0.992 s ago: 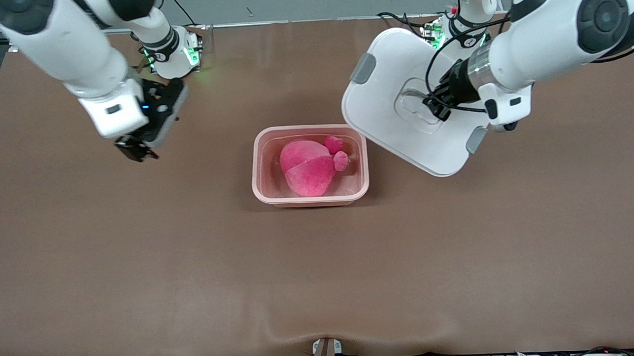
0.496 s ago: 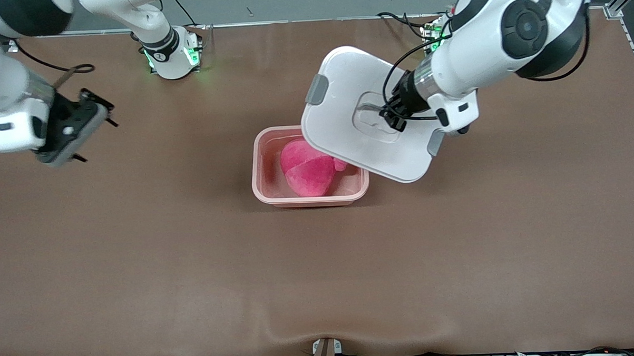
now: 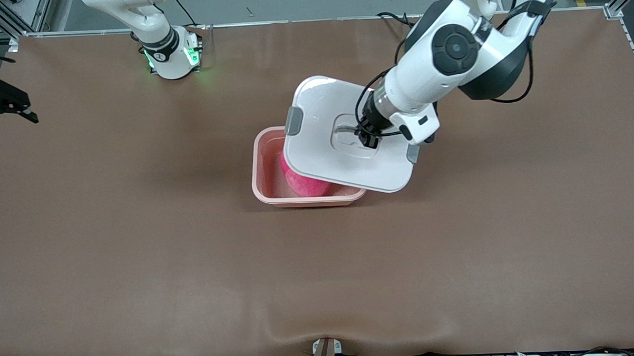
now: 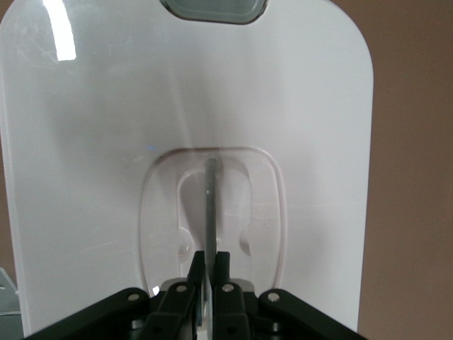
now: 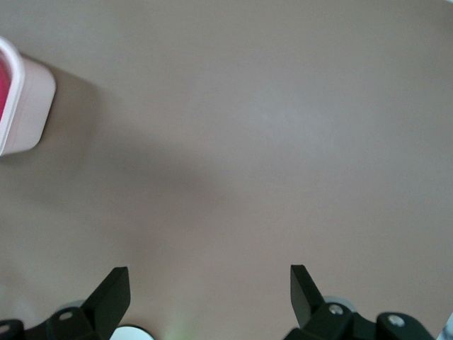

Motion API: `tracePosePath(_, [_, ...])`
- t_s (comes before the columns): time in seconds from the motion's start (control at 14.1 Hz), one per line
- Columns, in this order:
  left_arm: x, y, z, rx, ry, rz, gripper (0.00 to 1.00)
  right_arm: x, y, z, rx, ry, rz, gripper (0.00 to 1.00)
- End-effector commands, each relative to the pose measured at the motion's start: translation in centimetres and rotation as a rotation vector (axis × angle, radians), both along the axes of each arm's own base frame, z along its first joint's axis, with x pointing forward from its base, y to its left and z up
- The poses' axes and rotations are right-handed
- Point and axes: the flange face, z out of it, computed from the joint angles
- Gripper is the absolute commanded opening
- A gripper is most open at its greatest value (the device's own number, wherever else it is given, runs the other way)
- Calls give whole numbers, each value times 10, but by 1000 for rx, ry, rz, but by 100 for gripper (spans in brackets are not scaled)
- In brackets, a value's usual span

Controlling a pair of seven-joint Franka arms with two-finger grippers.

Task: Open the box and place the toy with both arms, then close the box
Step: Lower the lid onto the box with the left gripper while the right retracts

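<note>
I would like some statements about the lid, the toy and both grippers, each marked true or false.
1. The left gripper is shut on the lid by its recessed handle. True.
2. The lid sits fully clipped on the box. False: it hangs askew over the box, and part of the box is uncovered.
3. The toy lies inside the box. True.
4. The right gripper holds the toy. False: it is open and empty, over bare table at the right arm's end.

Right gripper jaws spread over bare table; box corner at edge.
</note>
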Motion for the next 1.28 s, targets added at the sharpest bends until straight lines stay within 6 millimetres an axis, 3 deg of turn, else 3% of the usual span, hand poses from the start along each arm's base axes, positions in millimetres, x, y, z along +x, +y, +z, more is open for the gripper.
tracePosePath(0.0, [-3, -22, -9, 28, -49, 85, 0, -13, -6, 20, 3, 31, -212, 100])
tracePosePath(0.07, [-6, -32, -16, 43, -60, 107, 0, -12, -4, 31, -4, 35, -286, 100])
tracePosePath(0.28, [-18, -57, -32, 104, -118, 183, 0, -6, -8, 29, 33, 53, -393, 100])
tracePosePath(0.64, [-45, -95, -47, 162, -216, 247, 0, -3, -9, 30, 48, 23, -396, 100])
tracePosePath(1.2, [-78, -145, -90, 215, -398, 297, 0, -3, -10, 30, 49, 19, -358, 100])
